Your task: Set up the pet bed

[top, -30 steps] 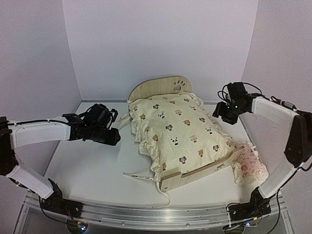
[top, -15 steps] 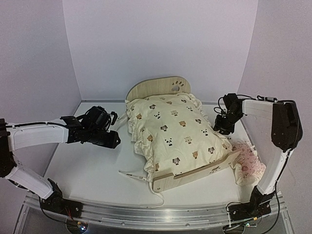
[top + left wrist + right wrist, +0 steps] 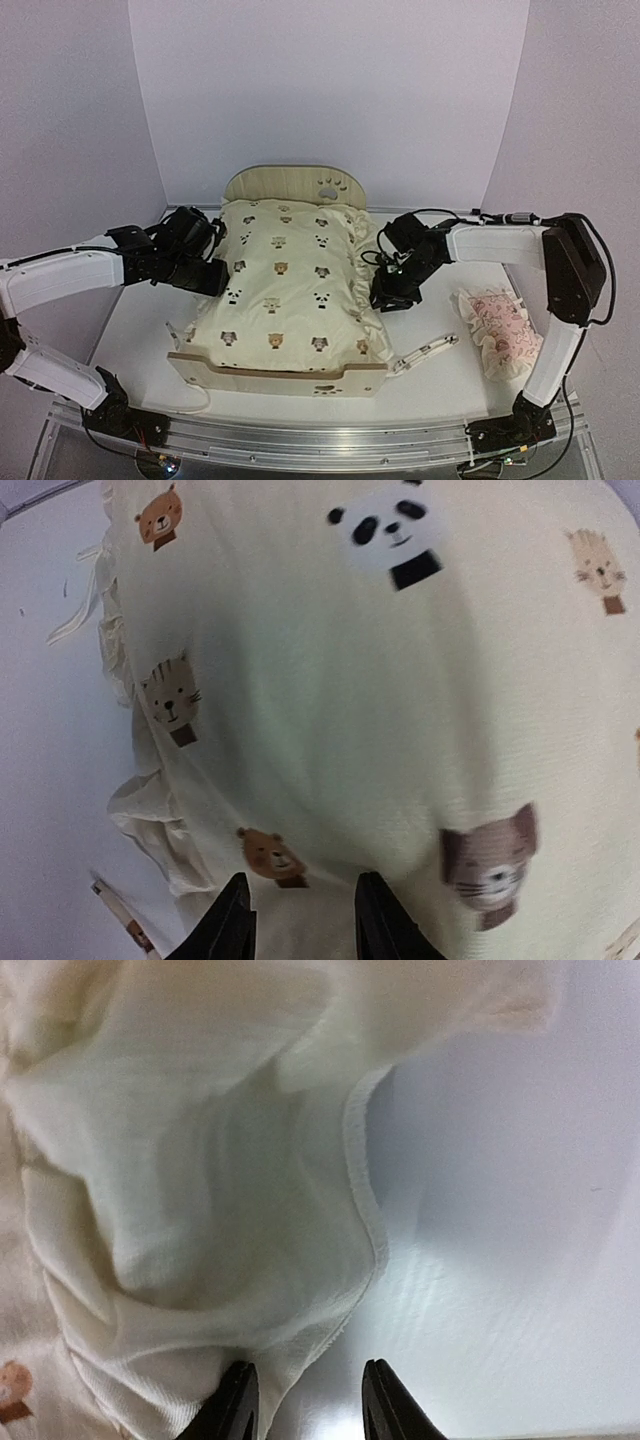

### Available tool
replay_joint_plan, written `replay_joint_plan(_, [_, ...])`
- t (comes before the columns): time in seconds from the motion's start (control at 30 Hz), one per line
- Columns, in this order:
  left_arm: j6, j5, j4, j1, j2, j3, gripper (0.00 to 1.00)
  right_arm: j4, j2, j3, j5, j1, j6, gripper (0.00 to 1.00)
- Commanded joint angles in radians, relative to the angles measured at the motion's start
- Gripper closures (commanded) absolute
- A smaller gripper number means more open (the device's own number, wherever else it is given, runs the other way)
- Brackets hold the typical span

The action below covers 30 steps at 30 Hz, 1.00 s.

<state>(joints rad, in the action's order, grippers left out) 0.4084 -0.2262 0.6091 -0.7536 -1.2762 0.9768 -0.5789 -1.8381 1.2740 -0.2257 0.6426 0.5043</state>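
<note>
Light-wood pet bed frame [image 3: 285, 187], paw-print headboard, sits centred on the white table [image 3: 135, 345] under a cream animal-print ruffled cushion [image 3: 290, 285]. The left gripper [image 3: 300, 915] presses, fingers parted, into the cushion's left side; whether it pinches cannot be told. The right gripper [image 3: 305, 1395] is parted at the right ruffle, clamping nothing.

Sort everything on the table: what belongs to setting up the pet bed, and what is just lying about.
In the job:
- pet bed
- animal-print cushion, lying on the bed
- left gripper and right gripper, at the cushion's two sides

Lying about:
- pink ruffled pillow, on the table to the right, apart from the bed; it may be wanted later
</note>
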Motion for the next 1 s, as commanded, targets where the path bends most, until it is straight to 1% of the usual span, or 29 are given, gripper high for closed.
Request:
replay_joint_plan(0.0, [-0.010, -0.080, 0.102, -0.003, 0.057, 0.082, 0.64, 0.073, 0.008, 0.096, -0.096, 0.095, 0.024, 0.62])
replay_joint_plan(0.07, [-0.011, -0.092, 0.126, -0.003, 0.061, 0.095, 0.64, 0.065, 0.026, 0.114, -0.049, 0.097, -0.013, 0.61])
replay_joint_plan(0.13, [-0.011, -0.097, 0.136, -0.003, 0.065, 0.099, 0.64, 0.045, 0.065, 0.121, 0.066, 0.092, -0.099, 0.53])
replay_joint_plan(0.17, [-0.011, -0.097, 0.139, -0.003, 0.069, 0.098, 0.64, 0.039, 0.083, 0.125, 0.114, 0.084, -0.156, 0.46])
replay_joint_plan(0.23, [-0.006, -0.090, 0.143, -0.003, 0.076, 0.098, 0.64, 0.040, 0.106, 0.140, 0.217, 0.064, -0.252, 0.26])
replay_joint_plan(0.27, [-0.005, -0.087, 0.146, -0.003, 0.079, 0.097, 0.64, 0.040, 0.107, 0.155, 0.268, 0.053, -0.299, 0.19])
replay_joint_plan(0.33, [-0.003, -0.080, 0.149, -0.003, 0.082, 0.098, 0.64, 0.042, 0.093, 0.197, 0.325, 0.025, -0.388, 0.11])
replay_joint_plan(0.4, [-0.002, -0.078, 0.155, -0.003, 0.080, 0.100, 0.64, 0.046, 0.060, 0.266, 0.353, -0.004, -0.463, 0.06])
replay_joint_plan(0.53, [0.006, -0.071, 0.162, -0.003, 0.073, 0.099, 0.64, 0.131, -0.041, 0.399, 0.341, -0.048, -0.624, 0.02])
replay_joint_plan(0.67, [0.003, -0.052, 0.146, -0.003, 0.066, 0.088, 0.64, 0.206, -0.158, 0.515, 0.217, -0.087, -0.750, 0.02])
replay_joint_plan(0.83, [-0.010, -0.011, 0.124, -0.003, 0.039, 0.086, 0.64, 0.250, -0.305, 0.662, 0.048, -0.130, -0.814, 0.03])
replay_joint_plan(0.93, [-0.014, 0.006, 0.112, -0.003, 0.029, 0.081, 0.64, 0.307, -0.385, 0.728, 0.010, -0.149, -0.828, 0.07])
replay_joint_plan(0.97, [-0.015, 0.008, 0.108, -0.003, 0.027, 0.076, 0.64, 0.324, -0.409, 0.752, -0.009, -0.152, -0.826, 0.09])
